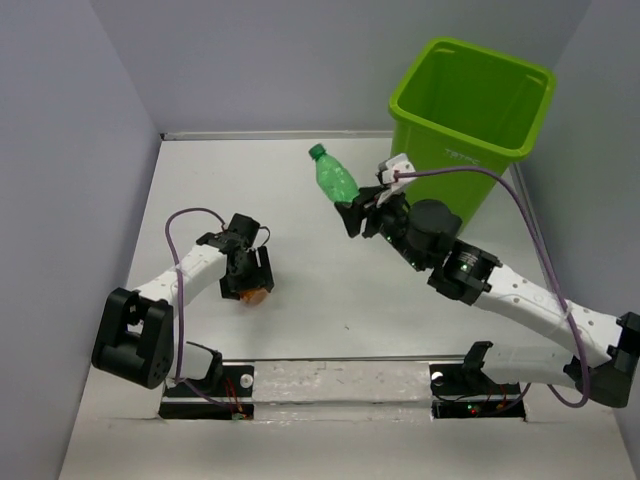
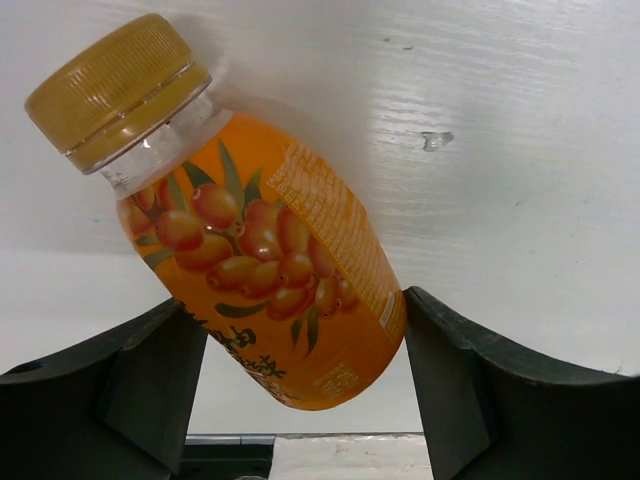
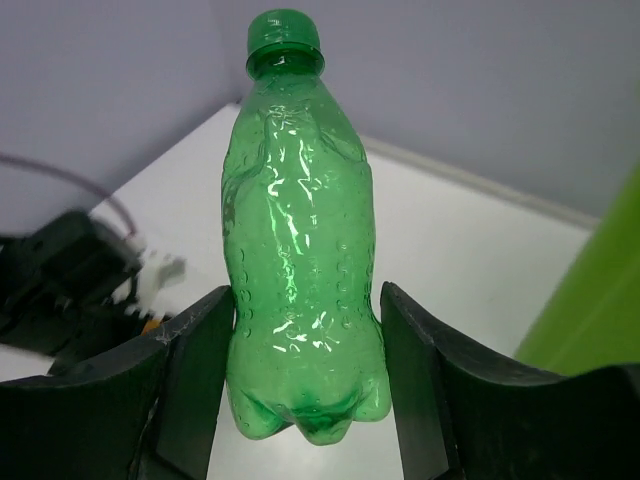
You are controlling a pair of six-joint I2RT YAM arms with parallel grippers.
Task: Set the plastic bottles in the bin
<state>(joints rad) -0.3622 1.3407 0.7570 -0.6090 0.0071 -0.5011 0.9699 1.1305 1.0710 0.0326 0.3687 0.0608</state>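
My right gripper is shut on the base of a green plastic bottle and holds it in the air, cap pointing to the far left, just left of the lime-green bin. In the right wrist view the bottle sits between both fingers, and the bin's wall shows at the right edge. My left gripper is down at the table, shut on an orange bottle. In the left wrist view that bottle has a gold cap and a berry label and is tilted, with both fingers against its lower body.
The bin stands in the far right corner against the grey walls. A metal rail runs along the table's near edge between the arm bases. A purple cable loops from the right wrist past the bin. The left arm shows in the right wrist view.
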